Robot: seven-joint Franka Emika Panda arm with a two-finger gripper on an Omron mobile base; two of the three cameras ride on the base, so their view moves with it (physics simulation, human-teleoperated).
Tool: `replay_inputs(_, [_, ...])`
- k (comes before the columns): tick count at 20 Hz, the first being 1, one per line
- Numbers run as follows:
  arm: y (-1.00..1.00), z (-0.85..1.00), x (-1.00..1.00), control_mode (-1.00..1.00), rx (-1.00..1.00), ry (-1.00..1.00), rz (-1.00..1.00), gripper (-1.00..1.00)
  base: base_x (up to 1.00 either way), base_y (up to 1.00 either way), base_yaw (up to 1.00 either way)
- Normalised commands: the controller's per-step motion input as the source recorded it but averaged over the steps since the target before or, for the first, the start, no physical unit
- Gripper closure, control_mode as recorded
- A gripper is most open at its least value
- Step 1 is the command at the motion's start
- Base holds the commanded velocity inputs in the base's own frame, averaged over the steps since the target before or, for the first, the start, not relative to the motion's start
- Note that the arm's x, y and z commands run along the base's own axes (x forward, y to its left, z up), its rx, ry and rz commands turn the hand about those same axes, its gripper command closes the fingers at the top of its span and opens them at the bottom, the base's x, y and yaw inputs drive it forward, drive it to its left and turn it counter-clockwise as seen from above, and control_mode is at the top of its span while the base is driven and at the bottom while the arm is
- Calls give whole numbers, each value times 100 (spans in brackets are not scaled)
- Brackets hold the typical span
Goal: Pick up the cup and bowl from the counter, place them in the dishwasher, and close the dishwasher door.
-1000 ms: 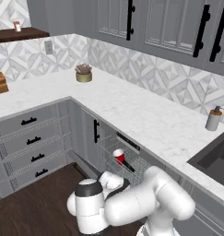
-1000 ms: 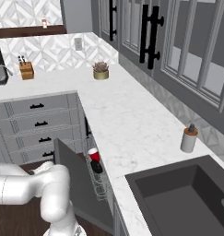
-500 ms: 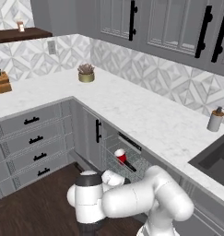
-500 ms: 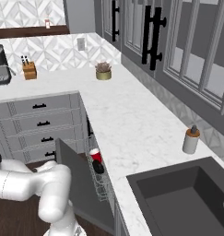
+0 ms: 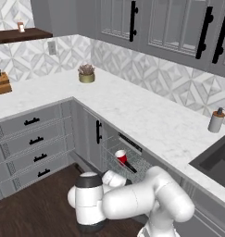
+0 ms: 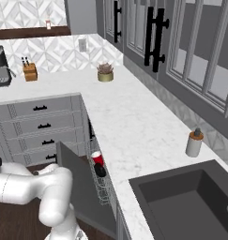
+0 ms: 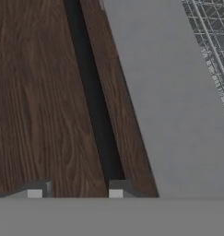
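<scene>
The dishwasher (image 5: pixel 128 162) sits under the worktop (image 5: pixel 146 120), and everything here is placed against it. Its door (image 6: pixel 80 187) stands partly raised, tilted away from the opening at a slant, neither flat on the floor nor shut. Inside the opening, the wire rack (image 6: pixel 100 180) holds the cup (image 6: pixel 97 158), red with a white rim, near the rack's far end, away from the sink. Just beside the cup, towards the sink, lies the black bowl (image 6: pixel 101 170), touching or nearly touching the cup.

The arm (image 5: pixel 137 199) bends low in front of the dishwasher, beside the outer face of the door. In the hand view the hand (image 7: pixel 74 190) points down at the wood floor (image 7: pixel 35 106), with the grey door panel (image 7: pixel 173 106) running along one side and a strip of the rack (image 7: pixel 212 46) beyond it. The two finger tips (image 7: pixel 117 189) stand apart with nothing between them: the hand is released and grips nothing.

On the worktop above the dishwasher, towards the sink (image 6: pixel 181 201), stands a grey soap bottle (image 6: pixel 194 143). At the far corner sits a small potted plant (image 5: pixel 86 74).
</scene>
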Motion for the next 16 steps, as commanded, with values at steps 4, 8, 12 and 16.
replay_inputs(4, [-72,-13,88,-100,-45,-10,-31,-100,0,0,0])
replay_inputs(8, [-69,-11,51,-100,-55,-16,-35,-100,0,0,0])
replay_inputs(12, [-88,-38,78,-100,-46,-2,-33,-100,0,0,0])
replay_inputs(16, [-98,-79,94,-100,-43,-1,-27,-100,0,0,0])
